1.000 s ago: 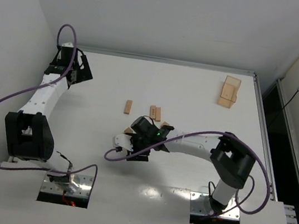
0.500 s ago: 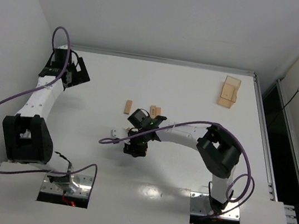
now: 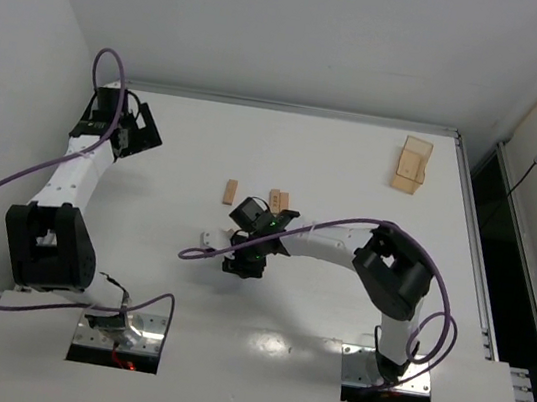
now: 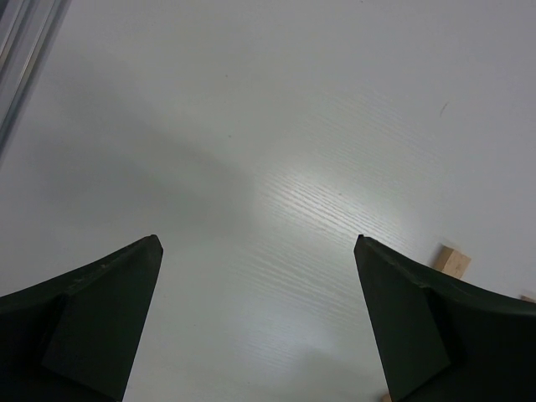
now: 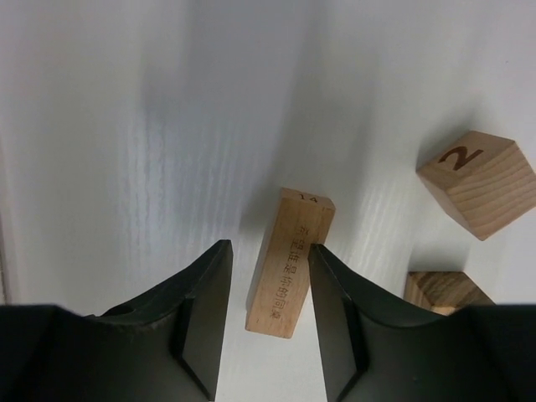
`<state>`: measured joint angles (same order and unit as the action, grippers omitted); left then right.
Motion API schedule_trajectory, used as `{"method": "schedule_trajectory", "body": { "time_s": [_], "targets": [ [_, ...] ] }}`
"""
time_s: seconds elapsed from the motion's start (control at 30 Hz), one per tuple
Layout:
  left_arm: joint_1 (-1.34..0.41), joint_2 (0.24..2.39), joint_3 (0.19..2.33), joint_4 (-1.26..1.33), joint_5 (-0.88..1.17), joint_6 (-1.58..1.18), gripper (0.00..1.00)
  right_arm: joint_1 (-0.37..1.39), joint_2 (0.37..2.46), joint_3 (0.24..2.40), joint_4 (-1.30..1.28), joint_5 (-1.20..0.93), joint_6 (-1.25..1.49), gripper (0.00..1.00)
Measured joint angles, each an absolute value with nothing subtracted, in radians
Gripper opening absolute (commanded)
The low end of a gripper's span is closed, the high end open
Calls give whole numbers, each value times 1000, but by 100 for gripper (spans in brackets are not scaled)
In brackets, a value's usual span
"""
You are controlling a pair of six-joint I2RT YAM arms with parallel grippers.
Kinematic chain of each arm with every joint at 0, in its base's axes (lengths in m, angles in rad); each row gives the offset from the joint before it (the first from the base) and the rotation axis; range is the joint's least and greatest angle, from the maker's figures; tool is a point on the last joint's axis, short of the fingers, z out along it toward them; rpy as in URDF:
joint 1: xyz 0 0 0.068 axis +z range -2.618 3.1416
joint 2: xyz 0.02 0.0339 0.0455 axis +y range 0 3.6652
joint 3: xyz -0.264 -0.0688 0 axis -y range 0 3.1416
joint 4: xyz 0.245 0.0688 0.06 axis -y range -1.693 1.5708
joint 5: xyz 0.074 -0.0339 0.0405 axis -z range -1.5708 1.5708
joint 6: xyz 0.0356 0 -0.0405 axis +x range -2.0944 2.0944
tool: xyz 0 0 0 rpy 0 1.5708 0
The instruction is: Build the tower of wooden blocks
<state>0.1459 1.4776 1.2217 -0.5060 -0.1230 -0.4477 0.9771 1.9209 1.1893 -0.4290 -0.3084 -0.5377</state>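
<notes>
In the right wrist view a light wooden bar (image 5: 289,264) with printed characters lies on the table between the fingers of my right gripper (image 5: 268,249). The right finger touches its side, while a gap remains at the left finger, so the gripper is open around it. A cube marked "2" (image 5: 477,182) and another wood block (image 5: 440,291) lie to the right. From above, the right gripper (image 3: 245,258) hangs just below the loose blocks (image 3: 278,202) and a separate bar (image 3: 229,191). My left gripper (image 3: 142,132) is wide open and empty at the far left, with one block (image 4: 448,260) beyond its right finger.
A translucent amber box (image 3: 411,165) lies at the back right of the table. A purple cable (image 3: 190,253) loops out to the left of the right wrist. The table's raised metal rim (image 3: 302,110) runs along the far side.
The right arm folded in and set its gripper down over the bar, and its jaws have narrowed around it. The left gripper drew back slightly and then stayed still.
</notes>
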Motion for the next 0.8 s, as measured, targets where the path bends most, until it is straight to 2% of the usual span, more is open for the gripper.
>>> {"method": "schedule_trajectory", "body": {
  "time_s": [0.23, 0.37, 0.43, 0.47, 0.5, 0.53, 0.63, 0.73, 0.8],
  "targets": [
    [146, 1493, 1222, -498, -119, -453, 99, 982, 1939, 1188, -394, -226, -521, 34],
    [146, 1496, 1222, -487, -118, -453, 99, 978, 1954, 1184, -389, -208, -513, 41],
    [146, 1503, 1221, -482, -116, -454, 99, 978, 1954, 1184, -384, -203, -511, 31],
    [146, 1506, 1221, -479, -115, -455, 99, 978, 1953, 1182, -382, -206, -510, 24],
    [146, 1509, 1220, -477, -115, -457, 99, 978, 1951, 1179, -382, -208, -508, 12],
    [146, 1511, 1219, -478, -113, -457, 99, 978, 1950, 1176, -379, -209, -509, 8],
    [146, 1512, 1218, -477, -108, -458, 99, 979, 1947, 1172, -375, -205, -504, 8],
    [146, 1512, 1218, -476, -101, -458, 99, 979, 1947, 1172, -375, -205, -504, 20],
    [146, 1512, 1218, -476, -99, -458, 99, 979, 1946, 1171, -375, -207, -503, 16]
  ]
}}
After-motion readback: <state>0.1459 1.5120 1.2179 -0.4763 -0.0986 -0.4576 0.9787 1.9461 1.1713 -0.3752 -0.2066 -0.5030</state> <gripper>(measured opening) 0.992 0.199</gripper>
